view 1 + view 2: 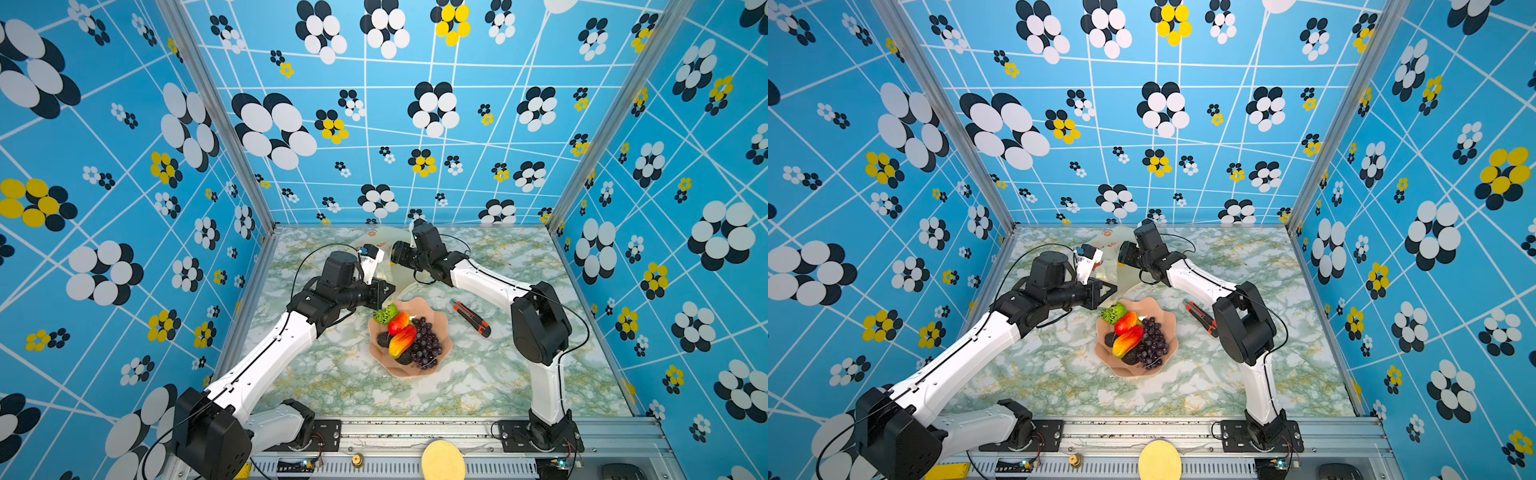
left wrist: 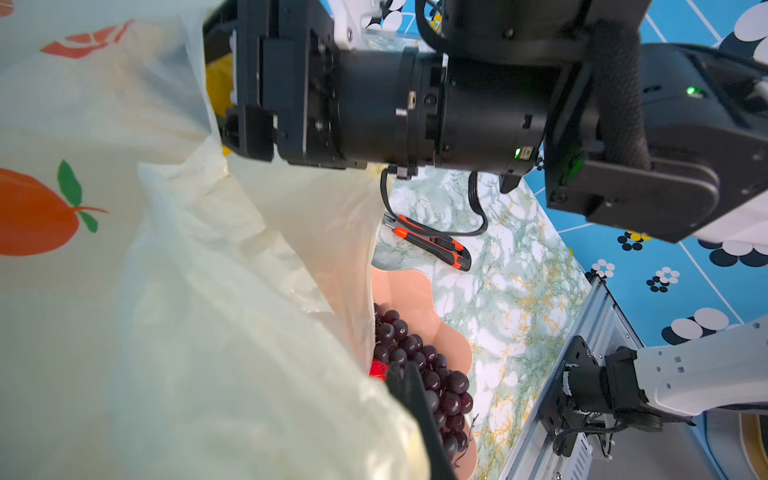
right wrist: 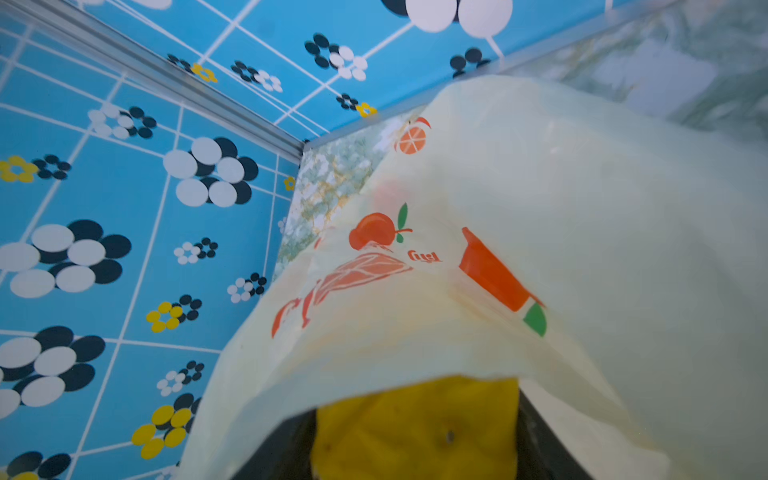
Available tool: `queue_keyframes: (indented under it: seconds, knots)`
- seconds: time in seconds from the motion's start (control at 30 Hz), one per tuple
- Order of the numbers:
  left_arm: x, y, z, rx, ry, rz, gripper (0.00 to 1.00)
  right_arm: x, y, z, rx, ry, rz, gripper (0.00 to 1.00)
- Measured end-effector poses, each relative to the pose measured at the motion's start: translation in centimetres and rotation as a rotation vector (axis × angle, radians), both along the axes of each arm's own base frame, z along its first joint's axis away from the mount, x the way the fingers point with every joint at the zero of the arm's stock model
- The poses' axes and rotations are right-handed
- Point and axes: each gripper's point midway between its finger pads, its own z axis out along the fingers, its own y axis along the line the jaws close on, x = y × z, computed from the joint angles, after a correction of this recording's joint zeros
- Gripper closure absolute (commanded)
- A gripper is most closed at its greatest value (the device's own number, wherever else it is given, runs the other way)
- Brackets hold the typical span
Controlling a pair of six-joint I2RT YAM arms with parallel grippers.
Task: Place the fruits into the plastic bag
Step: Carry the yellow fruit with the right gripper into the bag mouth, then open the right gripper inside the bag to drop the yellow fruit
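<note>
The plastic bag (image 1: 400, 275) (image 1: 1126, 283) (image 2: 187, 291) (image 3: 561, 199) is pale cream with orange prints and lies behind the dish in both top views. My left gripper (image 1: 384, 291) (image 2: 392, 380) is shut on the bag's edge, and the film hides most of its jaws. At the bag's mouth my right gripper (image 1: 395, 253) (image 3: 415, 444) is shut on a yellow lemon (image 3: 415, 424) (image 2: 218, 83). In the pink dish (image 1: 442, 322) (image 1: 1172, 326) lie a bumpy green ball (image 1: 385, 313), a strawberry (image 1: 399, 322), a mango (image 1: 402, 341), grapes (image 1: 426, 343) (image 2: 419, 361) and black ovals (image 1: 405, 357).
A red-and-black utility knife (image 1: 471, 318) (image 2: 432, 245) lies on the marble table right of the dish, close to the right arm's elbow. Blue patterned walls enclose the table on three sides. An aluminium rail (image 1: 415, 432) runs along the front.
</note>
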Motion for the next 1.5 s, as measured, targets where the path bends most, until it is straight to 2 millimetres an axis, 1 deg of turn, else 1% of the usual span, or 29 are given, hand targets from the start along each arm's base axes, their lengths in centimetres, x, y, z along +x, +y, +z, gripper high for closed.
queue_keyframes:
  seconds: [0.03, 0.1, 0.23, 0.43, 0.53, 0.73, 0.8, 1.0, 1.07, 1.17, 1.27, 1.3, 1.4, 1.5]
  knots:
    - [0.2, 0.0, -0.3, 0.002, 0.007, 0.001, 1.0, -0.3, 0.2, -0.9, -0.003, 0.019, 0.013, 0.42]
    - [0.4, 0.0, -0.7, 0.005, 0.017, 0.002, 1.0, -0.8, 0.6, -1.9, -0.004, 0.047, 0.032, 0.42]
    - [0.6, -0.1, -1.2, 0.009, 0.029, 0.0, 1.0, -1.5, 1.7, -3.3, -0.007, 0.093, 0.077, 0.41]
    - [0.9, 0.3, -1.1, 0.006, 0.029, 0.011, 1.0, -2.8, 3.9, -4.2, 0.013, 0.143, 0.164, 0.32]
    - [1.2, 0.6, -1.1, 0.004, 0.025, 0.022, 1.0, -2.7, 4.9, -4.7, 0.025, 0.165, 0.2, 0.28]
    - [1.8, 0.7, -1.2, -0.005, 0.016, 0.029, 1.0, -2.9, 6.4, -6.4, 0.048, 0.232, 0.257, 0.18]
    - [1.9, 0.7, -1.3, -0.008, 0.016, 0.03, 1.0, -3.2, 6.6, -6.5, 0.061, 0.25, 0.272, 0.14]
    - [1.9, 0.8, -1.6, -0.008, 0.021, 0.032, 1.0, -3.5, 7.5, -4.8, 0.111, 0.247, 0.323, 0.08]
    - [2.0, 1.1, -1.9, -0.005, 0.027, 0.04, 1.0, -3.4, 7.4, -4.7, 0.112, 0.242, 0.326, 0.08]
    - [2.0, 1.7, -2.2, -0.002, 0.033, 0.056, 1.0, -2.8, 6.6, -5.0, 0.101, 0.247, 0.31, 0.07]
    - [2.0, 2.4, -2.0, -0.004, 0.026, 0.07, 1.0, -1.5, 4.6, -5.7, 0.069, 0.258, 0.253, 0.07]
    - [2.0, 2.6, -1.9, -0.005, 0.022, 0.075, 1.0, -0.9, 3.6, -6.1, 0.055, 0.26, 0.223, 0.07]
    - [1.8, 3.4, -1.5, -0.003, 0.01, 0.09, 1.0, 0.7, -0.5, -7.2, 0.008, 0.268, 0.122, 0.07]
    - [1.3, 4.1, -1.6, 0.015, 0.002, 0.095, 1.0, 2.2, -4.5, -7.3, -0.021, 0.265, 0.022, 0.06]
